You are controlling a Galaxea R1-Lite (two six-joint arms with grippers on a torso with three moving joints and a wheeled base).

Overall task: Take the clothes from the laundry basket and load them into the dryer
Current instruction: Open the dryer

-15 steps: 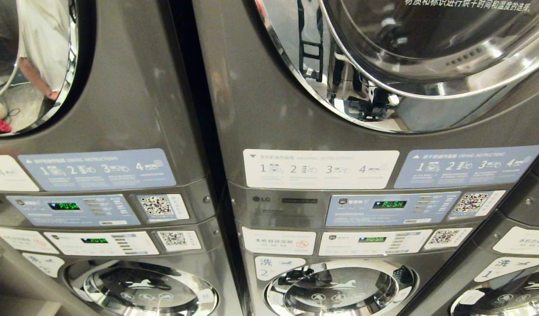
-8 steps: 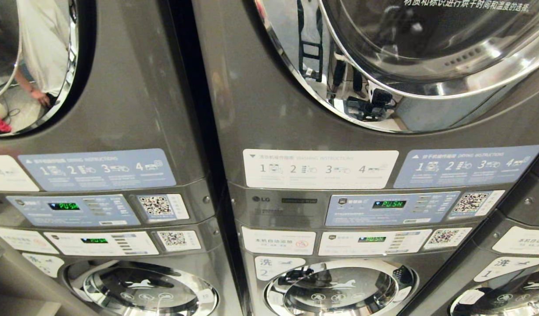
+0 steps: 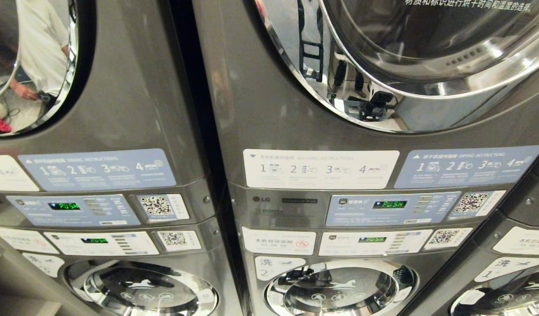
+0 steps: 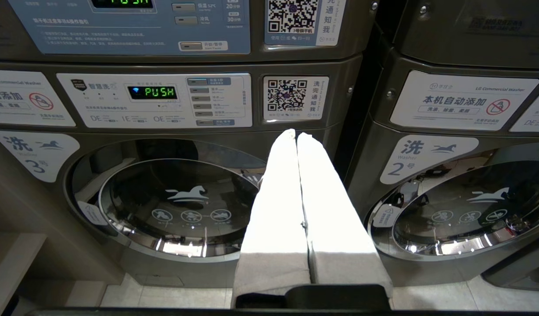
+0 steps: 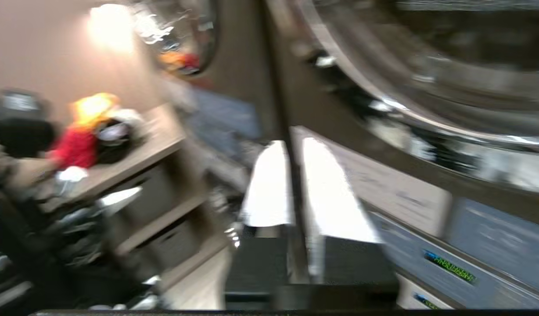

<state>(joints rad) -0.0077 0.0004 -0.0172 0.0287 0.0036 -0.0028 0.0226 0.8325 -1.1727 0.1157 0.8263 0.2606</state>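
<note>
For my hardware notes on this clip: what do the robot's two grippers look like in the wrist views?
Both match. The left gripper has two long, flat, white fingers that taper to rounded tips and rise from a black base. The right gripper shows the same white tapered fingers on black blocks. No cables or markings are visible on either.

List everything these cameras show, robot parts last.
Machine stacks: three, dark grey, side by side, rightmost partly seen.
Upper doors: two, chrome-rimmed glass, shut.
Lower doors: three, chrome-rimmed, shut.
PUSH displays: four, green, on control panels.
QR stickers: four, white, beside the panels.
Shelf: one, wooden, holding red and yellow items.
Person: one, white top, reflected in left upper door.
Left gripper: white, shut, facing lower doors.
Right gripper: white, near the machine front.
</note>
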